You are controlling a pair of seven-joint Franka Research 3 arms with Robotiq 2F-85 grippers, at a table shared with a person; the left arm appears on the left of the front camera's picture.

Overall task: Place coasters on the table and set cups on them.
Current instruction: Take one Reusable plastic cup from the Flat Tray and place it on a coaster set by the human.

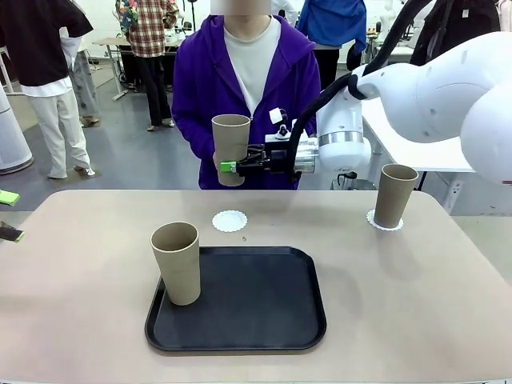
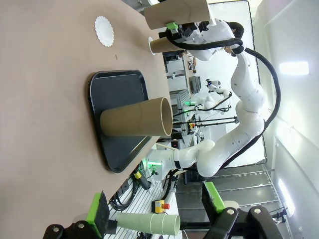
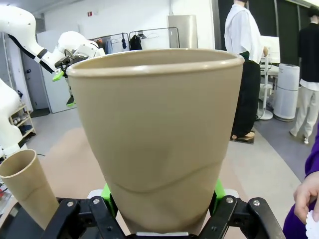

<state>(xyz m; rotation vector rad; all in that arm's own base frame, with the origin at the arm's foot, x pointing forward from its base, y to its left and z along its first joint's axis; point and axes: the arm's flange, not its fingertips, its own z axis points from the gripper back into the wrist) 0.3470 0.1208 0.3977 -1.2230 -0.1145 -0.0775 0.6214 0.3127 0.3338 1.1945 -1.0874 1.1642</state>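
Observation:
My right gripper (image 1: 232, 166) is shut on a tan cup (image 1: 230, 144), holding it upright in the air over the table's far edge, in front of the person. The right wrist view has that cup (image 3: 159, 129) between the green pads (image 3: 105, 192). A second cup (image 1: 178, 262) stands on the black tray's left part. A third cup (image 1: 395, 194) stands on a white coaster (image 1: 384, 223) at the far right. Another coaster (image 1: 230, 221) lies bare just beyond the tray. My left gripper (image 1: 8, 216) is open at the table's left edge, holding nothing (image 2: 154, 209).
The black tray (image 1: 256, 320) lies at the front middle of the beige table (image 1: 400, 304). The person in purple (image 1: 200, 88) stands at the far side; a hand (image 3: 306, 196) with a bit of white lacy paper is beside the held cup.

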